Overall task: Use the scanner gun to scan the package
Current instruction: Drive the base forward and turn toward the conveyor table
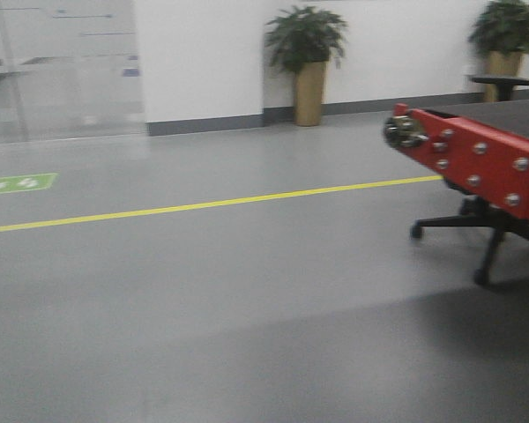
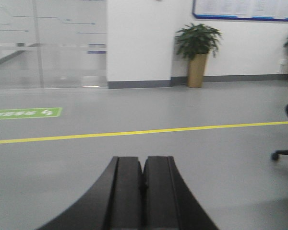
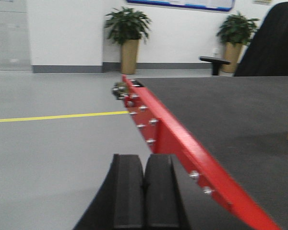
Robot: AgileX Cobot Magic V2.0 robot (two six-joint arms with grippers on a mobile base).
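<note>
left wrist view: left tool (image 2: 144,165) closed, empty; right wrist view: right tool (image 3: 144,165) likewise, beside red conveyor rail (image 3: 173,139)

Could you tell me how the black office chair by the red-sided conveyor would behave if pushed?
The black office chair would probably roll easily: it sits on castors on the smooth grey floor. It may veer rather than run straight, as castors usually pivot. Its seat is mostly out of view, so weight is unclear.
</note>
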